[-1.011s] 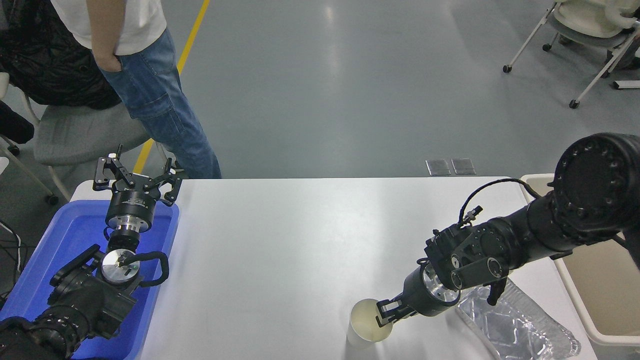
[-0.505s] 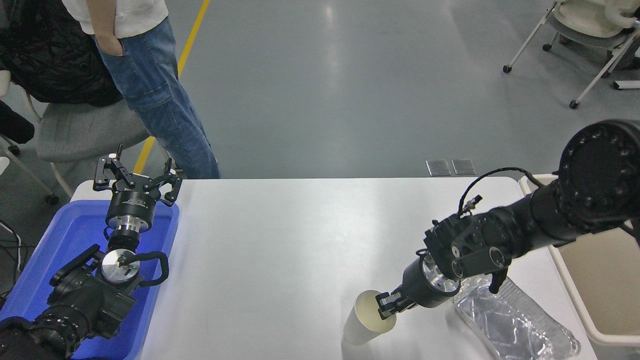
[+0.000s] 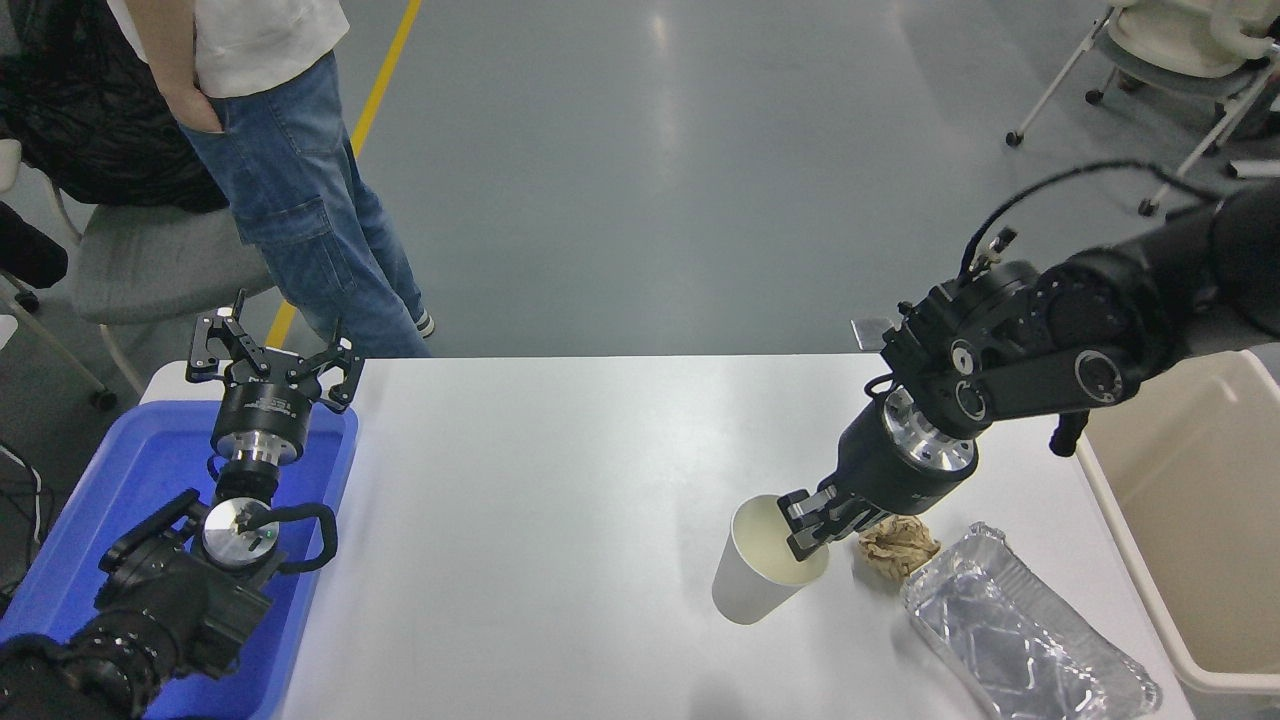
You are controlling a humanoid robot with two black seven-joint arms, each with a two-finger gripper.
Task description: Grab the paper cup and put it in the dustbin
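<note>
Right end effector point(image 3: 812, 520) is pinched on the rim of the paper cup point(image 3: 762, 570), one finger inside the mouth, one outside on the right wall. The cup looks lifted clear of the worktop point(image 3: 560, 480): there's a faint shadow patch below it, nearer the front edge. It hangs tilted, mouth toward the arm.

Risks from here, my read:
- Grip is a thin rim pinch on a soft wall. A fast swing toward the dustbin point(image 3: 1190, 520) could make the cup pivot or slip out, landing short on the worktop.
- Squeezing harder to compensate likely crushes the rim and loosens the hold.
- The path right runs over the brown paper wad point(image 3: 897, 545) and foil tray point(image 3: 1030, 630), both just beside the cup. Too low and the cup bottom clips them, dragging clutter or knocking the cup loose.
- The dustbin rim is thick. A low or early release bounces the cup off the near wall.

Left end effector point(image 3: 272, 352) is parked over the blue tray point(image 3: 330, 480), fingers spread, out of the way.
</note>
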